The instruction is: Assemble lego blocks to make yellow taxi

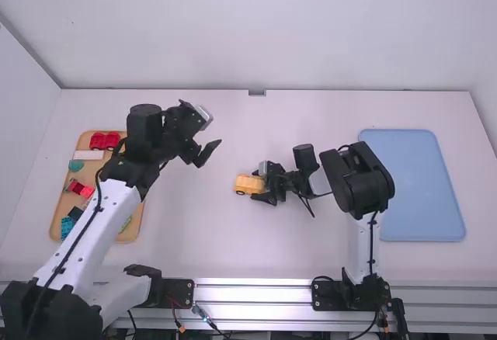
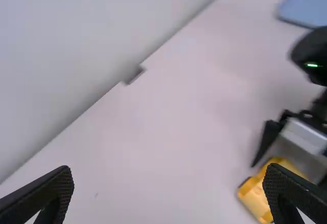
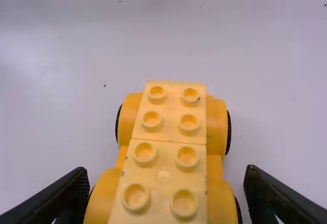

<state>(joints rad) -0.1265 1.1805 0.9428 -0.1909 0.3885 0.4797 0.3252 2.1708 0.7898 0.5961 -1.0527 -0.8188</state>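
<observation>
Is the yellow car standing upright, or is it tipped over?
Upright: in the right wrist view, the car has its studs on top and black wheels along both sides.

The left arm and right arm are pairing white links with bulky black joints, a black cable running along each.

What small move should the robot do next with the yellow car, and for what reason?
I would probably bring the left end effector over the yellow car to press its top lightly: it is empty, fingers apart, and the right end effector is at the car, perhaps able to steady it.
</observation>
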